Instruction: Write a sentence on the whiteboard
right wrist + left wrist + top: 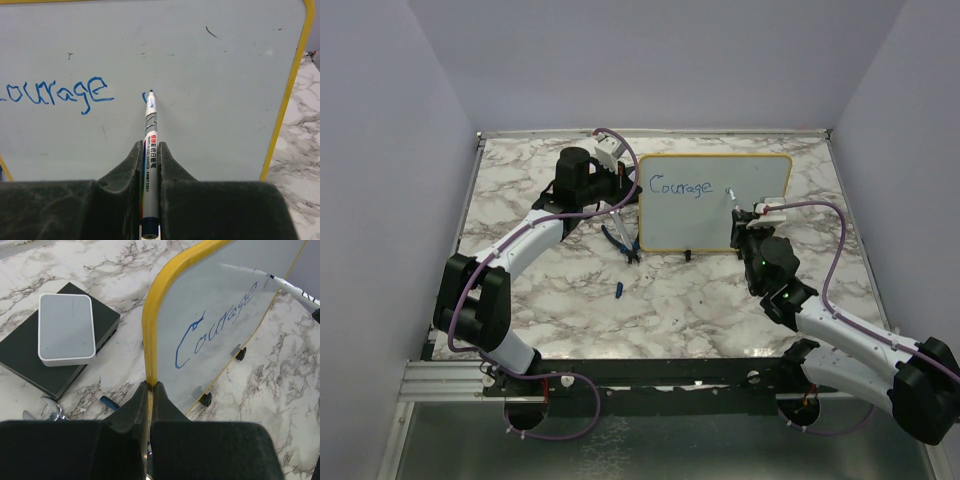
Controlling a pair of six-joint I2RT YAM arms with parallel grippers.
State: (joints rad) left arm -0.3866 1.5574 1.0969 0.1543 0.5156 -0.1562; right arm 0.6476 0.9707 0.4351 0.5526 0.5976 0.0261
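The whiteboard (705, 225) stands upright on small black feet, yellow-framed, with "Courage" written in blue on its left half. My left gripper (626, 178) is shut on the board's left yellow edge (150, 340), its jaws pinching the frame (150, 386). My right gripper (754, 213) is shut on a white marker (151, 131), which points at the whiteboard (225, 75). The marker's tip touches the surface just right of the word, beside a short blue stroke. In the left wrist view the marker (295, 289) shows at the whiteboard's (225, 300) far side.
A small grey-and-black box (66, 330) lies left of the board, under my left arm. Blue-handled pliers (622, 243) lie by the board's lower left corner, with a small blue piece (618, 290) in front. Lilac walls close in the marble table (670, 310).
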